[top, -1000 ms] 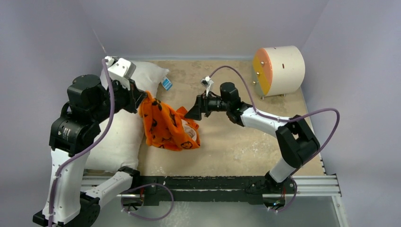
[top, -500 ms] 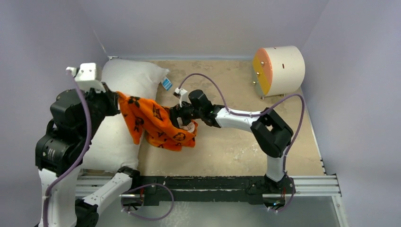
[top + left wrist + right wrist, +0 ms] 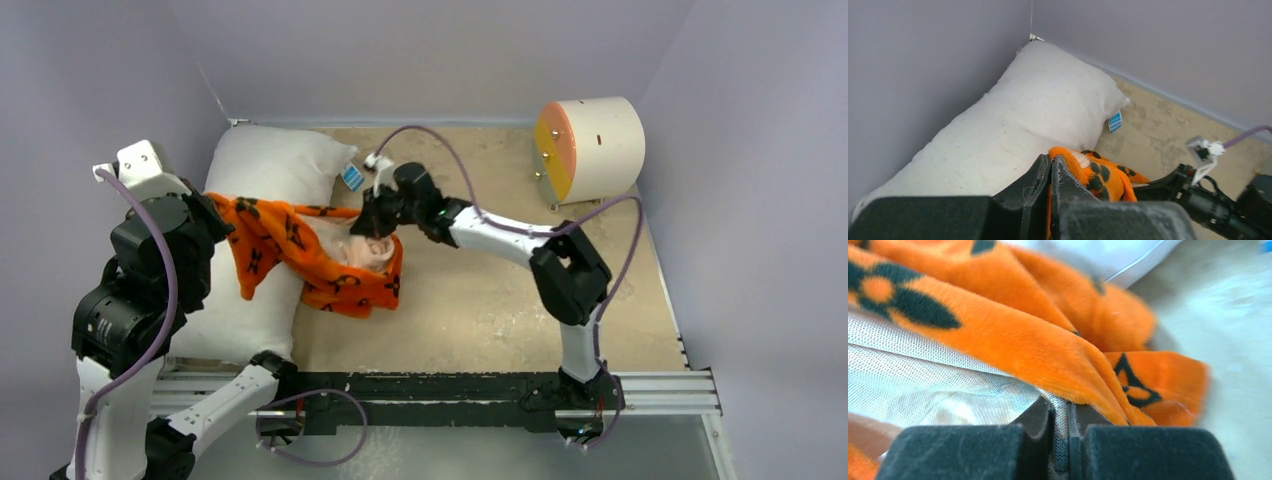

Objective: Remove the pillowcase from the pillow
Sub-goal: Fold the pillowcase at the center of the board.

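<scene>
Left pincer (image 3: 213,213) and right pincer (image 3: 368,228) each pinch an end of the pillowcase (image 3: 300,250), draped over the pillow (image 3: 270,165) at the left edge of the worktop (image 3: 480,300), and both wrist views show fingers (image 3: 1029,184) clamped on fabric, orange in the left view and pale lining in the right.

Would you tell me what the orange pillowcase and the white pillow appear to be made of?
The pillowcase looks like plush fleece or velour: a fuzzy, matte pile, with a pale woven-looking lining showing inside. The pillow looks like matte woven cloth, probably cotton or polyester, faintly speckled and plumply stuffed.
</scene>
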You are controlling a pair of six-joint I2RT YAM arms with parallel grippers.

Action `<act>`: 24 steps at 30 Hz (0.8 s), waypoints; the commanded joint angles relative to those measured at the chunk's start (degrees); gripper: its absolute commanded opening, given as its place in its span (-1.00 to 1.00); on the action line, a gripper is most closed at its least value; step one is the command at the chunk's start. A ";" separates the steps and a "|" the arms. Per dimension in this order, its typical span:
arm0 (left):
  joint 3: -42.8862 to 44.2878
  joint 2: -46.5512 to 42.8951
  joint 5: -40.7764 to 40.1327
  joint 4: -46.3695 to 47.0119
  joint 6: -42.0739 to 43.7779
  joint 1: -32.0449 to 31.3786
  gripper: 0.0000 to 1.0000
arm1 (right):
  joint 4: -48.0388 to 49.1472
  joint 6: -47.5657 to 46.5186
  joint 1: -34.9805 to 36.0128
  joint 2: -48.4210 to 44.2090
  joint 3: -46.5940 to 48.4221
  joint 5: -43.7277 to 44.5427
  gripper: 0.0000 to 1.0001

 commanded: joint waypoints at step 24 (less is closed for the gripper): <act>6.38 9.14 22.26 31.08 15.75 -3.53 -1.00 | -11.76 -7.28 -15.61 -65.81 -6.30 22.29 -1.00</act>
